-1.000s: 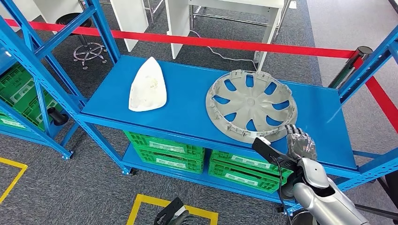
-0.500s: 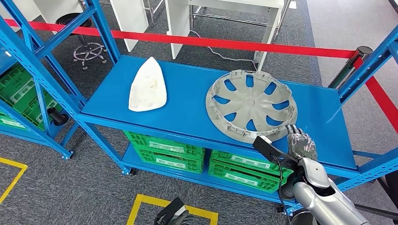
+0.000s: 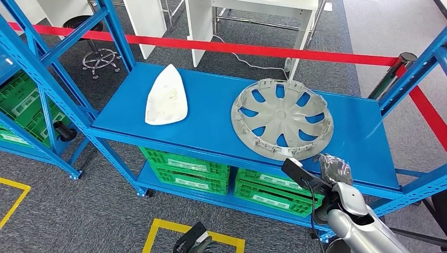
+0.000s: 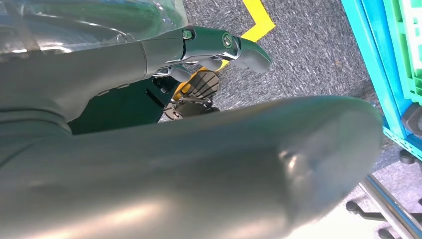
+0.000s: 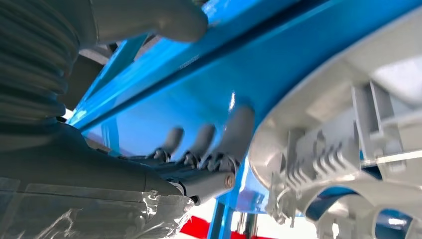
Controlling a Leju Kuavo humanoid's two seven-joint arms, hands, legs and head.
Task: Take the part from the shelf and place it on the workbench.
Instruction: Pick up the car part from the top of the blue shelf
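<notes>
Head view overlooks shelf (image 3: 221, 113); right wrist view hugs its edge.

On the shelf (image 3: 211, 113) the wheel cover (image 3: 282, 118) lies right of the shell part (image 3: 166, 97) (crates (image 3: 184, 169) beneath).

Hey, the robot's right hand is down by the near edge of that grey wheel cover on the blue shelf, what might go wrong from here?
The right hand sits by the wheel cover rim without holding it, so the fingers may push the cover back instead of getting under it. A one-sided grip could let the wide cover tilt and slip. A sliding cover might reach the white part.
</notes>
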